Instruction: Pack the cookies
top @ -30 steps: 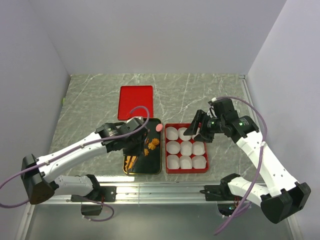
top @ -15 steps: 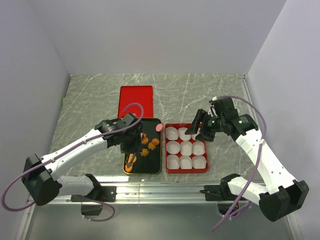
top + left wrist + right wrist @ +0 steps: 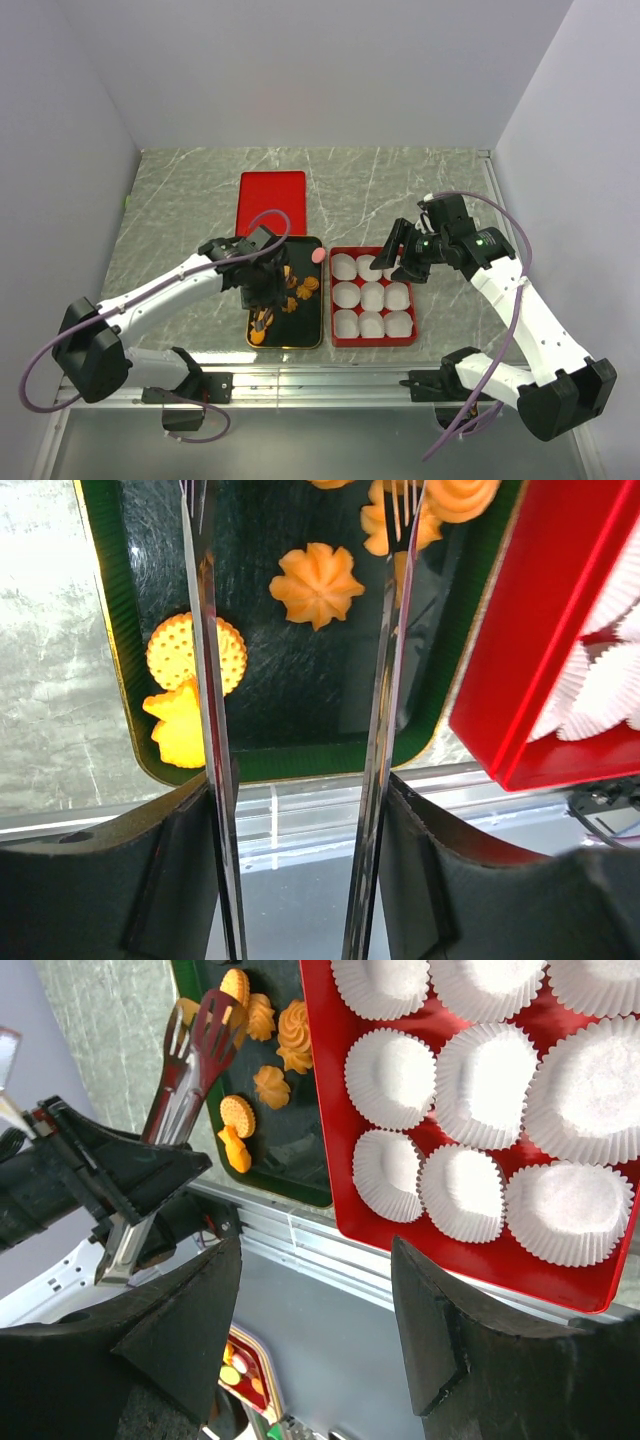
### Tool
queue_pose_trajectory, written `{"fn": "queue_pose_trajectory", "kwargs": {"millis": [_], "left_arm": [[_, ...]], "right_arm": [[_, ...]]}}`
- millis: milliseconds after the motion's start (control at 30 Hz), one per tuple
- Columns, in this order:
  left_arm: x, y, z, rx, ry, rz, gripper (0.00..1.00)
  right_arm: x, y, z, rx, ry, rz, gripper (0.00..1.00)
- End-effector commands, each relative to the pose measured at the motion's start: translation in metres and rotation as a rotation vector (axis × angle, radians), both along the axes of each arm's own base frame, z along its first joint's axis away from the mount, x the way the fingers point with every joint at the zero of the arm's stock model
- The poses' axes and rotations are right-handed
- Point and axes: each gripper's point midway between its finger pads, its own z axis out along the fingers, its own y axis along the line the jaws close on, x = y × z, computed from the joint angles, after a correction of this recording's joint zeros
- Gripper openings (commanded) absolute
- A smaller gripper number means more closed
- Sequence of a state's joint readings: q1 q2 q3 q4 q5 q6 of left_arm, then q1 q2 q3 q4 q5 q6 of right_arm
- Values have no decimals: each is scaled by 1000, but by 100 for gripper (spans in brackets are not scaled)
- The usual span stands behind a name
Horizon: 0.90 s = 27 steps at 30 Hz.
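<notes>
Several orange cookies (image 3: 317,583) lie in a dark green-rimmed tray (image 3: 290,715), rounds and flower shapes. From above, the cookies (image 3: 262,322) sit spread along that tray (image 3: 306,327), with one pink cookie (image 3: 318,255) at its far right corner. My left gripper (image 3: 262,272) hangs over the tray, shut on metal tongs (image 3: 205,680) whose arms stand apart. The tongs' silver tips (image 3: 198,1028) hover over the cookies with none visible in them. My right gripper (image 3: 395,258) is open and empty above the red tray (image 3: 372,341).
The red tray (image 3: 470,1252) holds several empty white paper cups (image 3: 390,1075) and sits right beside the dark tray. A flat red lid (image 3: 272,204) lies behind the dark tray. The aluminium rail (image 3: 330,375) runs along the table's near edge.
The tongs' arms have spread wider in my left gripper. The left arm has shifted slightly back over the dark tray. The right arm has barely moved.
</notes>
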State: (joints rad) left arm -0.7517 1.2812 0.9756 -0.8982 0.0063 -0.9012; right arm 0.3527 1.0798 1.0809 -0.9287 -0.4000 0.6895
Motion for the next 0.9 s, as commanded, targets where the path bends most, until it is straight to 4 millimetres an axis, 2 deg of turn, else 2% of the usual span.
{"fn": "queue_pose_trajectory", "kwargs": {"millis": [0, 233, 333, 633, 733, 867], "left_arm": [[5, -5, 1, -9, -4, -25, 60], [9, -9, -5, -4, 12, -25, 60], [11, -10, -8, -1, 13, -30, 54], [15, -12, -13, 18, 25, -37, 44], [18, -13, -3, 15, 9, -38, 43], [29, -18, 27, 0, -40, -45, 42]], "right_arm": [[4, -2, 11, 5, -42, -9, 68], [4, -3, 9, -4, -41, -9, 68], [4, -3, 9, -7, -41, -6, 68], [6, -4, 9, -15, -44, -2, 68], [6, -5, 8, -17, -44, -1, 68], [7, -5, 9, -18, -48, 0, 68]]}}
